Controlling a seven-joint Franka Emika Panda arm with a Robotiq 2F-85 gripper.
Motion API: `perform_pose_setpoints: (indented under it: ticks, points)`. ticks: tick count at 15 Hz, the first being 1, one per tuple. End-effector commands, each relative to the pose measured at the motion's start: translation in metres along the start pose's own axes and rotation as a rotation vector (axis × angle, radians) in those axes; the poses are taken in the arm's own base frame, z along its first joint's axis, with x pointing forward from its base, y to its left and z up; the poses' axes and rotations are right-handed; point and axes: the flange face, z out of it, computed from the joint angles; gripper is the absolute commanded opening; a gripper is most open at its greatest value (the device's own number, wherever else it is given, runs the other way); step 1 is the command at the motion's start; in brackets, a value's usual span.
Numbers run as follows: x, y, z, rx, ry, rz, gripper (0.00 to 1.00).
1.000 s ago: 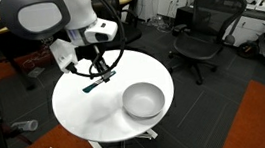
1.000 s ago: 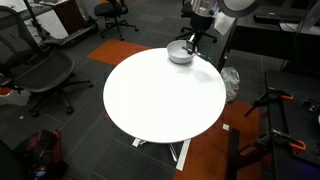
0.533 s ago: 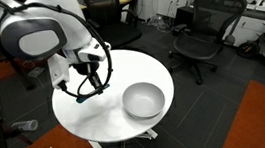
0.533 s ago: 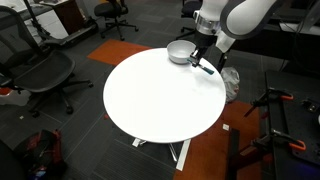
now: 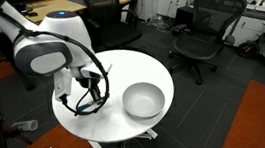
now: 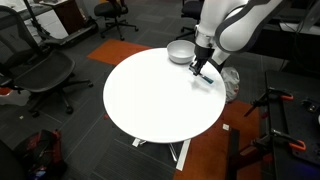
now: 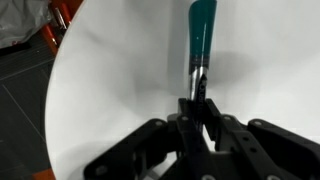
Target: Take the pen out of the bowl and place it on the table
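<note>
Jaws pinch the pen [image 7: 201, 38] by its dark end, teal body poking out close over the table [image 7: 110, 90], apart from the bowl [image 5: 144, 100] (a thin hold, that), so a tilted release could roll it off the rim.

1. Pen [image 7: 201, 30]: short and slim, teal body, darker end pinched in the gripper [image 7: 198, 100]. Out of the bowl, low over the white top near its edge; contact with the top impossible to tell.
2. Bowl [image 5: 144, 100]: round, grey, pale inside. Upright on the table, apart from the pen.
3. Table [image 5: 122, 70]: round, plain white top on a white pedestal.
</note>
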Motion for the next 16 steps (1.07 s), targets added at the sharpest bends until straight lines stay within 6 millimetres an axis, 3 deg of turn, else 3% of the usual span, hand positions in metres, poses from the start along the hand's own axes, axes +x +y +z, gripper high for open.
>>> perform_pose_setpoints:
  ticks: [1,4,8,16]
  points:
    - [0.004,-0.003,0.006,0.004,0.027,0.044,0.44]
    - [0.002,-0.004,-0.003,0.002,0.063,0.045,0.66]
    - [-0.003,-0.007,-0.032,0.003,0.15,0.055,0.97]
    - [-0.043,-0.013,-0.099,0.011,0.238,0.094,1.0]
